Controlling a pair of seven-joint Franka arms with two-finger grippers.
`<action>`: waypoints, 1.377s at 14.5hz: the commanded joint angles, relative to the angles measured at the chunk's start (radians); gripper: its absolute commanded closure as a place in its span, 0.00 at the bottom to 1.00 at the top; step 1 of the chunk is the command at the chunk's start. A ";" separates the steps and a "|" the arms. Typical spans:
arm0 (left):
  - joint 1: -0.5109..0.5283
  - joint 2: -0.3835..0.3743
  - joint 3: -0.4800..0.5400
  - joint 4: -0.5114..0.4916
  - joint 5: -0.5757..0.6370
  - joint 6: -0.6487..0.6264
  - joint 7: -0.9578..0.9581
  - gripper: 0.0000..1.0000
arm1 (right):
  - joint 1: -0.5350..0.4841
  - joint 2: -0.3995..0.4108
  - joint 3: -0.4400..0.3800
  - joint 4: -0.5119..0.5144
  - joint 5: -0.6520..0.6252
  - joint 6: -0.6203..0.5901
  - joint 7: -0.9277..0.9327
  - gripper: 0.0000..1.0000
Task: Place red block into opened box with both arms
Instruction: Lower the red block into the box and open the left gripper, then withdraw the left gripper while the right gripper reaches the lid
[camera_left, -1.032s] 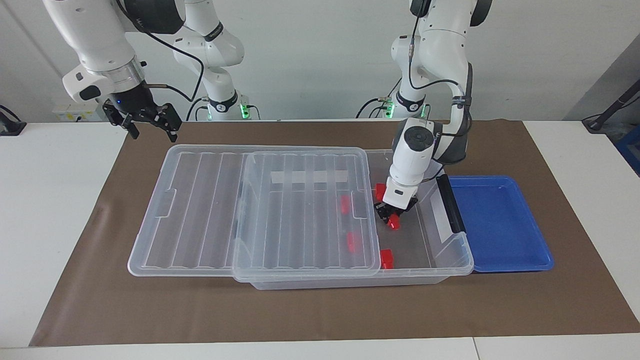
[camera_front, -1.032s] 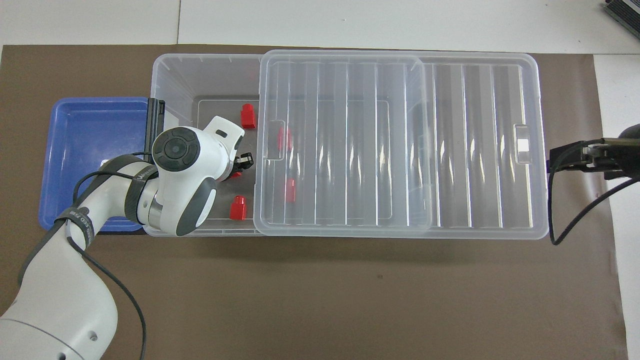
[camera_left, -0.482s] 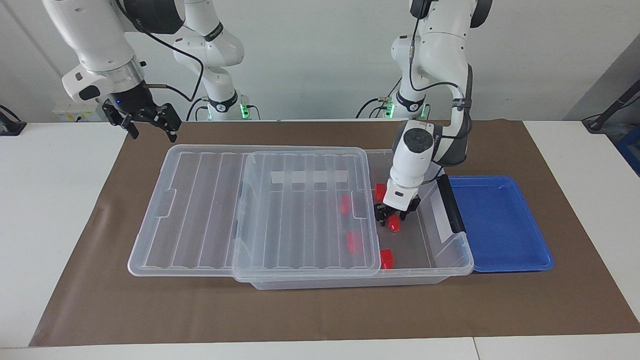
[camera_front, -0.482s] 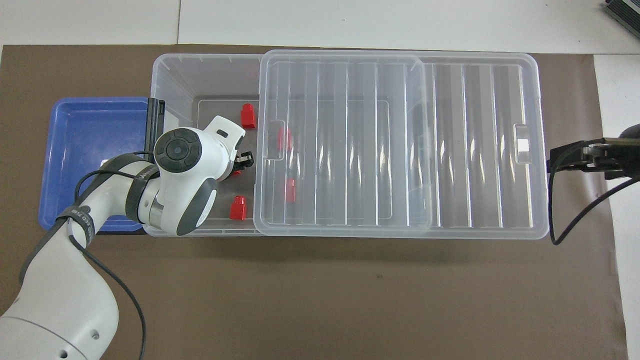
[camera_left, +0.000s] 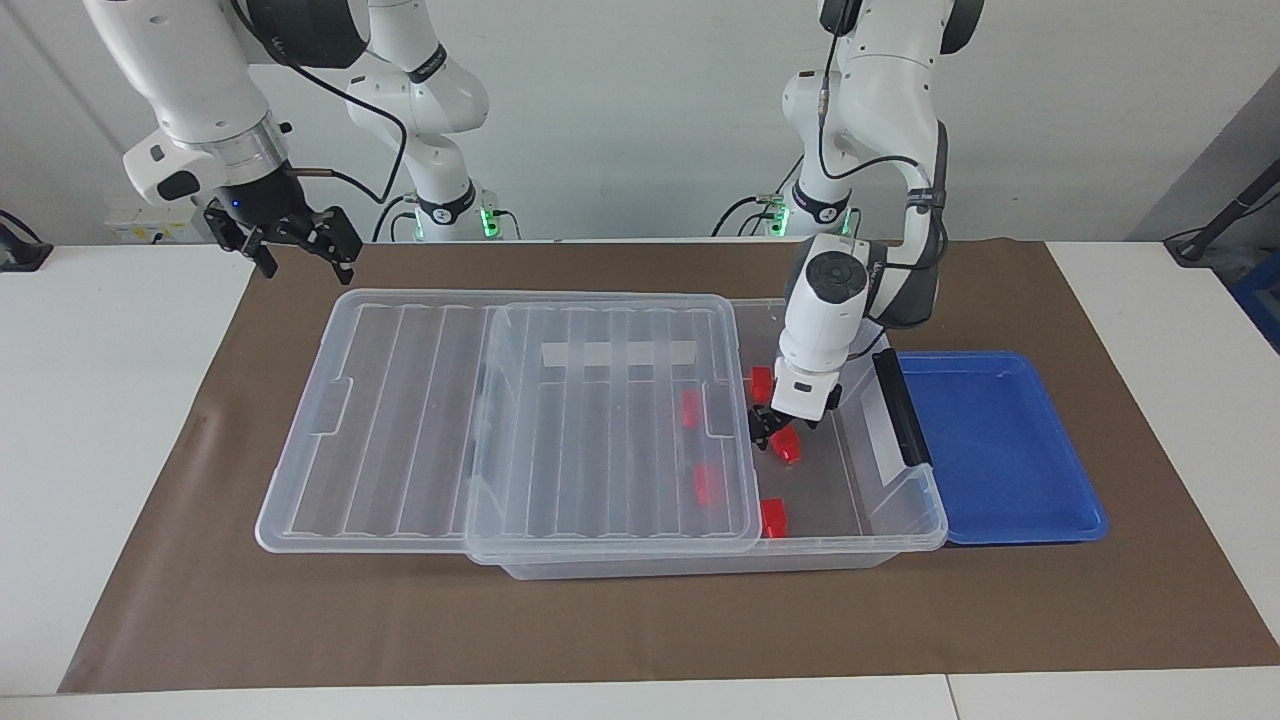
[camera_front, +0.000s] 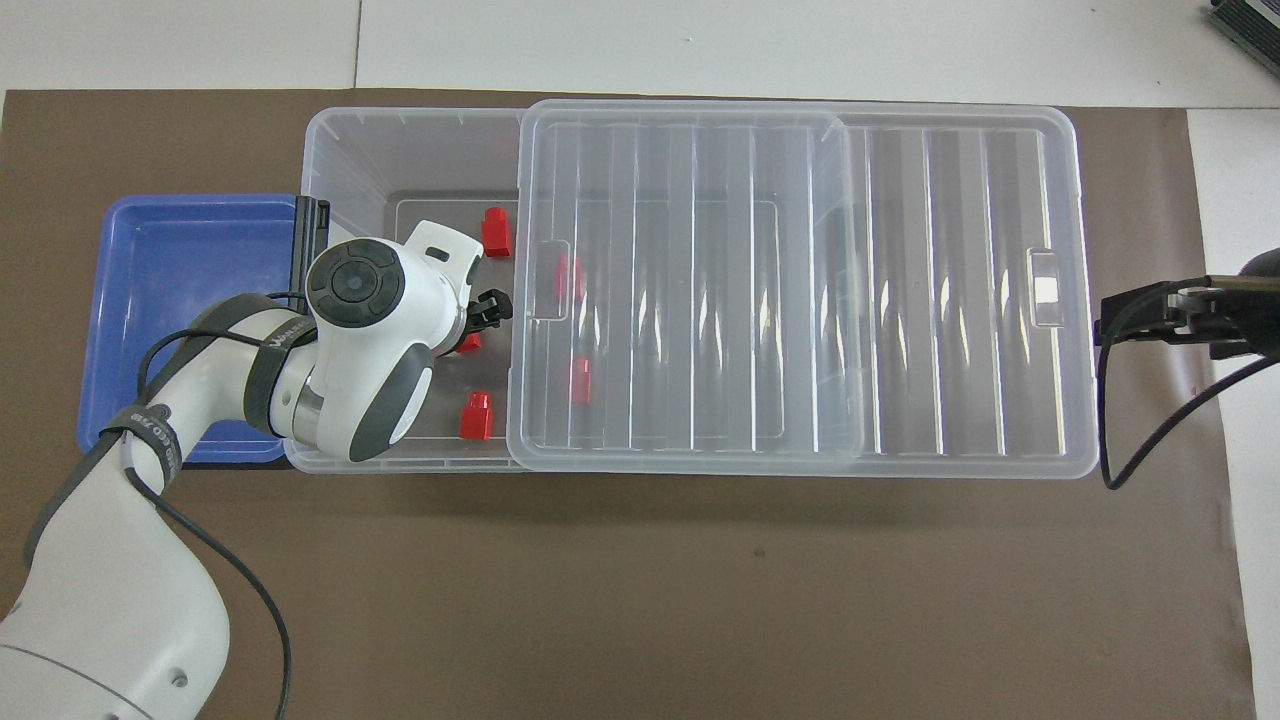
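Observation:
The clear box (camera_left: 905, 528) lies on the brown mat, its ribbed lid (camera_left: 600, 420) slid toward the right arm's end so the end by the black handle (camera_left: 900, 405) is uncovered. My left gripper (camera_left: 779, 430) reaches down into that uncovered end and stands open just above a red block (camera_left: 789, 448) lying on the box floor, seen in the overhead view as red block (camera_front: 468, 343). Several other red blocks lie in the box, two of them under the lid. My right gripper (camera_left: 303, 250) waits open in the air over the mat, off the lid's end.
A blue tray (camera_left: 1000, 445) sits against the box's handle end, toward the left arm's end of the table. The lid overhangs the box toward the right arm's end. Bare brown mat (camera_left: 640, 620) stretches from the box almost to the table edge farthest from the robots.
My left gripper has opened and let go of the red block, which now lies on the box floor. The gripper has lifted slightly. The right arm has not moved.

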 joint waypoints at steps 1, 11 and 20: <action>-0.016 -0.065 0.013 0.013 0.020 -0.101 -0.024 0.00 | -0.014 -0.001 0.003 0.000 0.005 0.003 -0.026 0.04; -0.005 -0.190 0.013 0.284 0.014 -0.594 0.057 0.00 | -0.089 0.020 -0.001 -0.060 0.011 0.154 -0.176 1.00; 0.283 -0.299 0.026 0.231 -0.003 -0.650 0.714 0.00 | -0.139 0.236 0.000 -0.060 0.008 0.493 -0.380 1.00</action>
